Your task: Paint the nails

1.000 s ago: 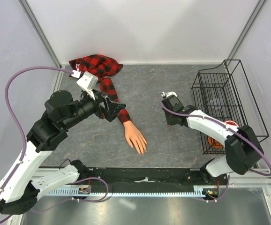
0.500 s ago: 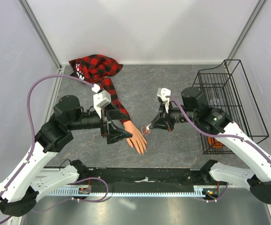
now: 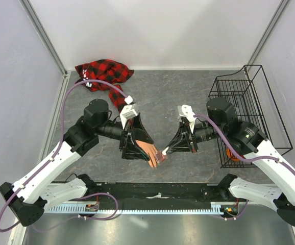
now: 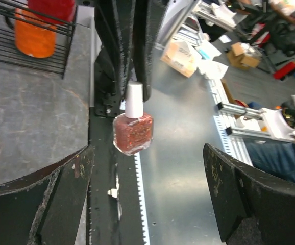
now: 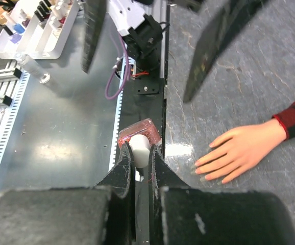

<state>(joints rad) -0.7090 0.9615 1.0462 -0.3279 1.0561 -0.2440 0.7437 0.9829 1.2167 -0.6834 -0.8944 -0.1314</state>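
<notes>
The peach mannequin hand point(image 3: 148, 153) lies flat on the grey table, coming out of a red-and-black plaid sleeve point(image 3: 104, 74). Its tiny nails point(image 5: 204, 164) show at the fingertips in the right wrist view. My right gripper point(image 3: 166, 151) is shut on the white cap point(image 5: 140, 149) of a small reddish glitter bottle point(image 3: 161, 155), held just right of the fingertips. My left gripper point(image 3: 137, 144) is open wide above the hand's wrist, facing the bottle point(image 4: 132, 133), which hangs between its fingers' lines but apart from them.
A black wire basket point(image 3: 244, 112) stands at the right with an orange object point(image 3: 234, 153) inside. The table's near edge and black rail point(image 3: 157, 191) lie just below the bottle. A white rack of small bottles point(image 5: 35, 30) sits off the table.
The right gripper has carried the bottle left and nearer, up well above the table. The left gripper has swung right over the hand and now faces the bottle.
</notes>
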